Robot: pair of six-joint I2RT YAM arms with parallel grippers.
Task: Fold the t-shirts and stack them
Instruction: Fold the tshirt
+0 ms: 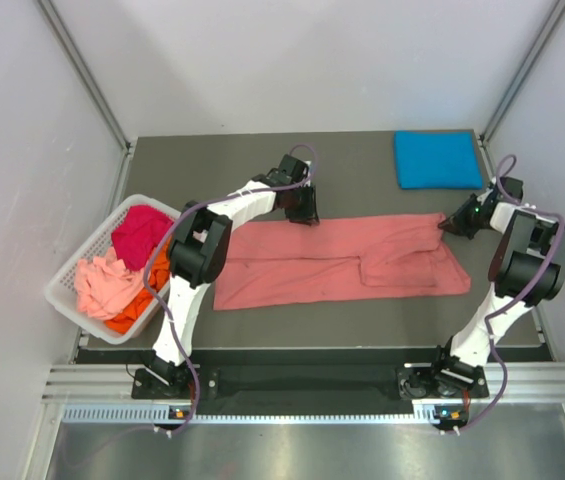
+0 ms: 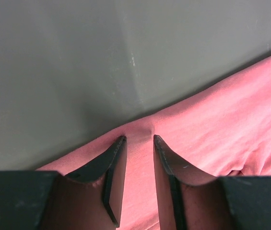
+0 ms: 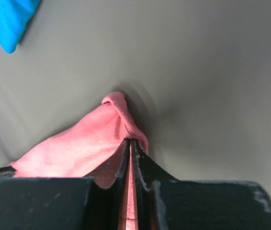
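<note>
Fingers on my right gripper [image 3: 131,143] were pressed tight together, and an end of the salmon-pink shirt [image 1: 332,265] was pinched between them. My left gripper [image 2: 138,140] had its fingers apart, with their tips at the far edge of that same shirt and pink cloth showing in the gap. The shirt lay long and mostly flat across the middle of the dark table [image 1: 212,165], between my two grippers. A bright blue shirt [image 1: 437,158] sat folded near the far right corner, apart from the pink one. At the left edge, a white basket [image 1: 80,258] held a magenta shirt [image 1: 142,232], a pale pink shirt [image 1: 102,282] and an orange shirt [image 1: 137,312].
</note>
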